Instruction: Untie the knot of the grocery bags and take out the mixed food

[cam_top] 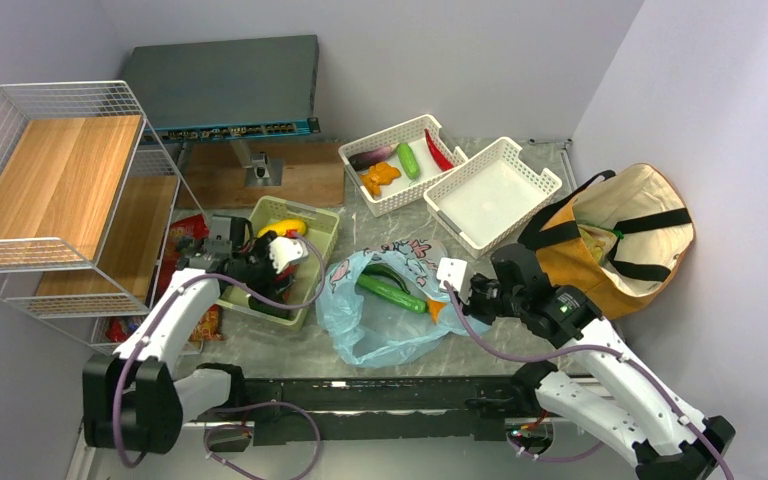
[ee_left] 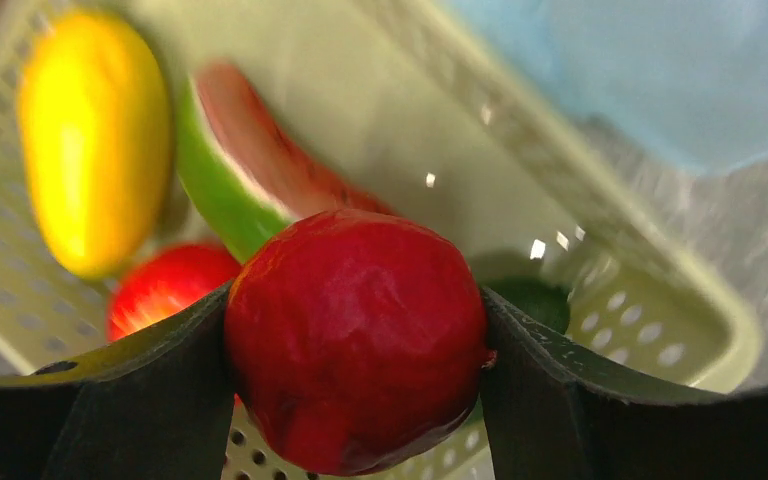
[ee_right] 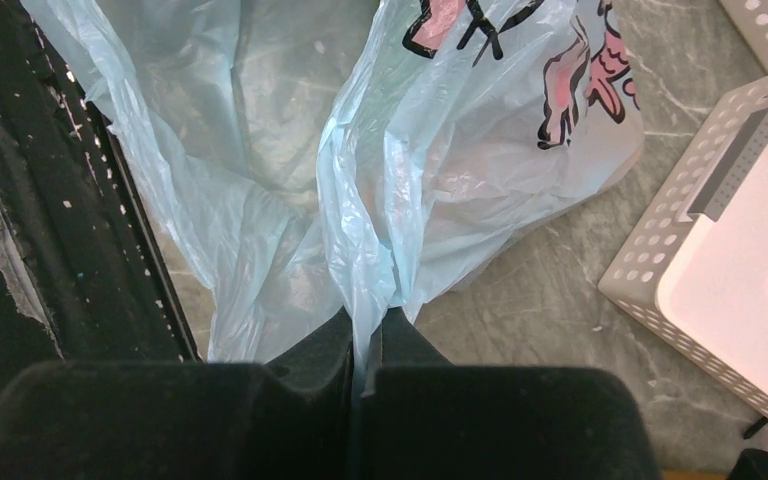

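Count: two arms, two bags, three baskets (one green, two white). The left wrist view shows two apples, one mango and one melon slice.

Left arm: stretched toward 1 o'clock, wrist over the green basket (cam_top: 328, 240). Left gripper (ee_left: 355, 335) is clamped on an apple (ee_left: 355, 290), one finger pressed to each side. The apple hangs above the basket floor.

Right arm: elbow out at 4 o'clock, forearm running in toward 10. Right gripper (ee_right: 363, 345) sits at the 3 o'clock edge of the blue bag (ee_right: 390, 200). Its jaws are pinched tight on a gathered fold of the film, which fans away from the pinch.

Containers:
- Green basket, at 9 o'clock of the blue bag: mango (ee_left: 95, 140), melon slice (ee_left: 250, 170), second apple (ee_left: 165, 285), and a dark green piece (ee_left: 535, 300) half hidden behind a finger.
- Blue bag, mid-table, mouth open: one cucumber (cam_top: 390, 292) and a darker, curved green vegetable lie inside. An orange bit (cam_top: 435, 308) at its 3 o'clock end is too small to name.
- Tote (cam_top: 650, 190), at 3 o'clock of the blue bag: on its side with the cream lining showing and black straps across the mouth. I cannot tell what is in it.
- First white basket (cam_top: 385, 133), at 12 o'clock: one eggplant (cam_top: 370, 157), one green piece (cam_top: 408, 160), one chili (cam_top: 437, 150) and orange pieces (cam_top: 378, 178).
- Second white basket (cam_top: 450, 225), at 1 o'clock, just beside the first.
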Robot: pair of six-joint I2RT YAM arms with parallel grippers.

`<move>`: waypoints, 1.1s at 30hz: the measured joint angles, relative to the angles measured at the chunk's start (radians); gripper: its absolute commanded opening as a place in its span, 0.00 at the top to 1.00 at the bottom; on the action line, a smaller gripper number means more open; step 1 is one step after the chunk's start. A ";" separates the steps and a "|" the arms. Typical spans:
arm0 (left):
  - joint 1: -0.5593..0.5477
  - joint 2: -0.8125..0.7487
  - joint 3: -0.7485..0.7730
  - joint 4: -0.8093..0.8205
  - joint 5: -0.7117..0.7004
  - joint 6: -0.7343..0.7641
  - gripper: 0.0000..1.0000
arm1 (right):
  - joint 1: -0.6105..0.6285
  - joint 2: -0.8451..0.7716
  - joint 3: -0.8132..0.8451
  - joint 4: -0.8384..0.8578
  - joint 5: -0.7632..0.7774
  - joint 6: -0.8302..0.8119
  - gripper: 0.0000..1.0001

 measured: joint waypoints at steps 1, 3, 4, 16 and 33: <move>0.027 0.019 -0.020 -0.013 -0.014 0.012 0.55 | 0.000 0.008 0.000 0.002 -0.002 0.005 1.00; 0.071 0.048 -0.031 -0.026 -0.028 0.036 0.45 | 0.000 0.022 0.000 0.006 -0.003 0.014 1.00; 0.090 0.062 -0.029 -0.025 -0.030 0.055 0.40 | 0.000 0.024 0.000 0.007 -0.003 0.017 1.00; 0.098 -0.012 0.122 -0.177 0.113 0.099 0.00 | 0.000 0.036 0.000 0.022 -0.003 0.056 1.00; -0.856 0.133 0.238 0.183 0.045 0.155 0.52 | 0.000 0.110 0.013 0.102 -0.006 0.221 1.00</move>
